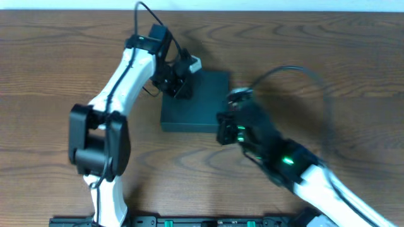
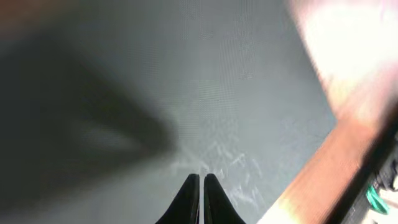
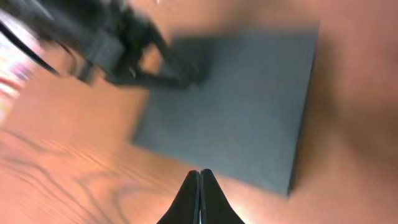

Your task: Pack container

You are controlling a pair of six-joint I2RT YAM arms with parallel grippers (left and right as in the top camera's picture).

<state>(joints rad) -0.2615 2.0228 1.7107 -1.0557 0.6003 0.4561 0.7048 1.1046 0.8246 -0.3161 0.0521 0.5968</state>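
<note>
The container (image 1: 199, 104) is a dark green-black flat box lying closed on the wooden table, lid down. My left gripper (image 1: 178, 88) is shut and empty, its tips pressed on or just above the lid near the box's upper left edge; in the left wrist view the tips (image 2: 201, 180) sit over the grey lid (image 2: 205, 93). My right gripper (image 1: 222, 129) is shut and empty beside the box's right front corner; in the right wrist view its tips (image 3: 199, 176) hover over bare table just short of the box (image 3: 249, 118). No snack packets show.
The wooden table (image 1: 328, 50) stretches around the box. The left arm (image 3: 118, 43) shows blurred in the right wrist view, reaching onto the box's far corner. A black rail (image 1: 189, 221) runs along the table's front edge.
</note>
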